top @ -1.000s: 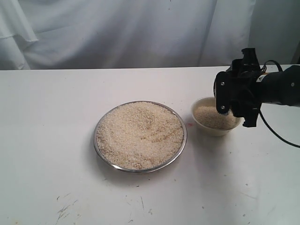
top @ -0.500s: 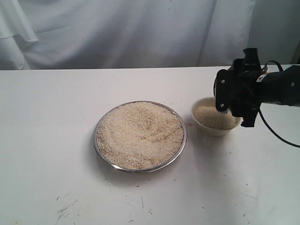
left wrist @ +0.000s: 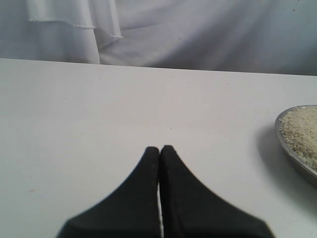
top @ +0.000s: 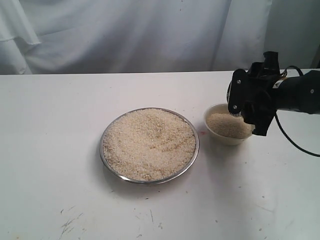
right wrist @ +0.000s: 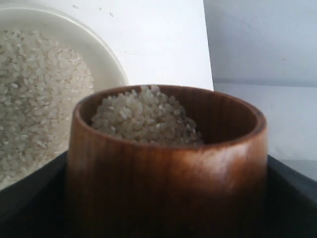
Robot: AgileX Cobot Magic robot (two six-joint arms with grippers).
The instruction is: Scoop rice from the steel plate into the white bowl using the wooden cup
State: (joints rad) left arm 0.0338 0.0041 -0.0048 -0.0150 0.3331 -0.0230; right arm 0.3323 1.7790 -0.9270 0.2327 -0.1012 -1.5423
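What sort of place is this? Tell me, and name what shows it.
Probably a robot test bench, not a kitchen: a plain white table backed by hung white cloth, and the right gripper holding a wooden cup of rice.

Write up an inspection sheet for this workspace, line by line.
Surface: white table, with dark scuffs near the front edge.
Job's things: steel plate heaped with rice; white bowl partly filled with rice; wooden cup tipped toward the bowl and holding rice.
Clutter: nothing seen.
Grippers: right gripper clamped on the wooden cup at the bowl's edge; left gripper shut, empty, above bare table.
Cables: black cable hangs from the right arm.
Surroundings: white cloth backdrop behind the table.
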